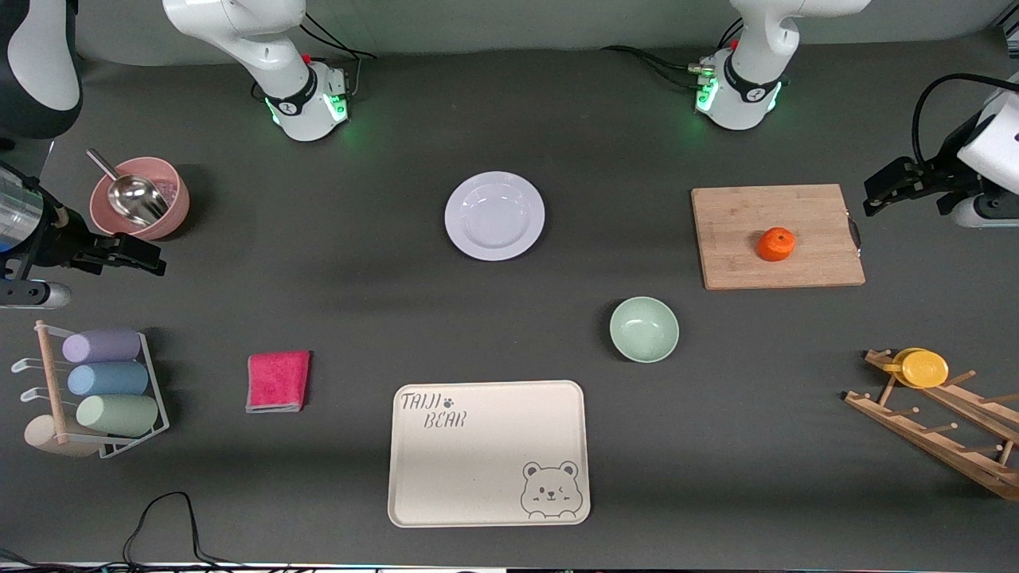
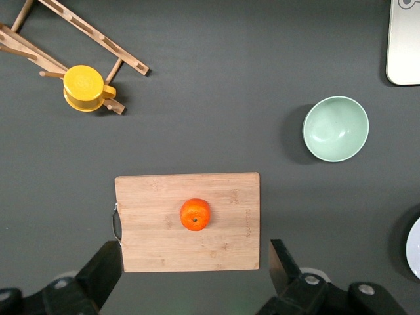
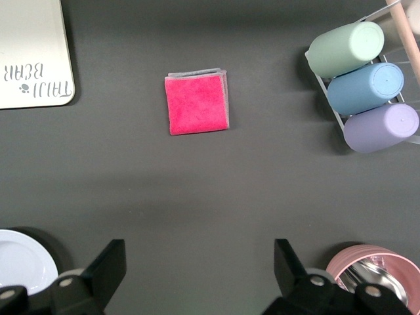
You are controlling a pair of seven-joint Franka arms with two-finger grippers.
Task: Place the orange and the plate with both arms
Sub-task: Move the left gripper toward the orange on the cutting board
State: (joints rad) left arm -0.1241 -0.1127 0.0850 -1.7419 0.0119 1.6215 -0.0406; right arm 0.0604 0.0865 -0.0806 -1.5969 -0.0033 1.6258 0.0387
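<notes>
The orange [image 1: 775, 243] sits on a wooden cutting board [image 1: 732, 231] toward the left arm's end of the table. In the left wrist view the orange [image 2: 195, 214] lies between my open fingers. The lavender-white plate [image 1: 494, 216] lies empty at mid-table, near the robots' bases. Its edge shows in the left wrist view [image 2: 415, 248] and in the right wrist view [image 3: 23, 259]. My left gripper [image 1: 872, 199] [image 2: 195, 256] is open and empty, up over the table beside the board. My right gripper [image 1: 155, 259] [image 3: 199, 252] is open and empty over bare table beside a pink bowl.
A mint-green bowl [image 1: 644, 329] and a cream bear tray [image 1: 487, 454] lie nearer the camera than the plate. A pink cloth [image 1: 278, 380], a rack of cups [image 1: 103, 382] and the pink bowl with a scoop [image 1: 139, 199] are at the right arm's end. A yellow cup [image 1: 923, 368] hangs on a wooden rack.
</notes>
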